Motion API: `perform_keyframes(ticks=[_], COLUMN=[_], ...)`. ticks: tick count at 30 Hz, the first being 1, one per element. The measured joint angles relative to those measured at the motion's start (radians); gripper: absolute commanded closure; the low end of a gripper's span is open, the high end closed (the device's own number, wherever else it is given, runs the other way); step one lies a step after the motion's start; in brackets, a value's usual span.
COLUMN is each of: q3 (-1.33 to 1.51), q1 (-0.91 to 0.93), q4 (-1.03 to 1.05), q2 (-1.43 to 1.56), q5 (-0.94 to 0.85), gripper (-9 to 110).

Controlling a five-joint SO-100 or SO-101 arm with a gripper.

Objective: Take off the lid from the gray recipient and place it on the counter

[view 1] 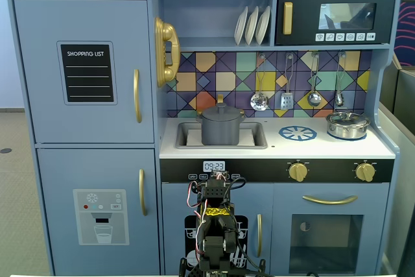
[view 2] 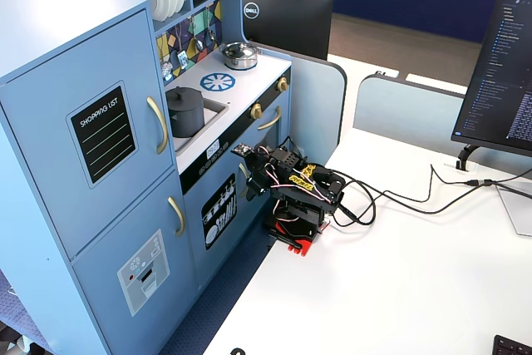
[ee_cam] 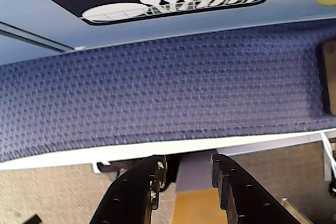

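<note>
Hand [ee_cam: 185, 174] empty; 2 lids [view 1: 220, 113], 2 pots.

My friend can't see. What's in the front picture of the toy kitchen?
A blue toy kitchen, with a gray pot sitting in the sink, its lid on. A steel pot stands on the white counter at right; the robot arm's gripper is folded low in front.

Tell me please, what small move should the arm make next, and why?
Probably raise and extend the arm toward the lid. The lid sits on the gray pot in the sink, while the gripper is empty, jaws apart, folded low in front of the kitchen and pointing at the floor.
</note>
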Motion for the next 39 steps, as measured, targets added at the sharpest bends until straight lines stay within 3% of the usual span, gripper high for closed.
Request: perform_keyframes(ticks=[7, 13, 24, 34, 39], q3=[-0.396, -0.692, -0.746, -0.746, -0.746], q1=[0.005, 0.031, 0.097, 0.092, 0.077], q4=[0.026, -0.094, -0.495, -0.824, -0.965], q2=[-0.110, -0.210, -0.233, -0.359, -0.460], q5=[-0.074, -0.087, -0.167, -0.120, -0.107], gripper=[102, 102, 98, 81, 81])
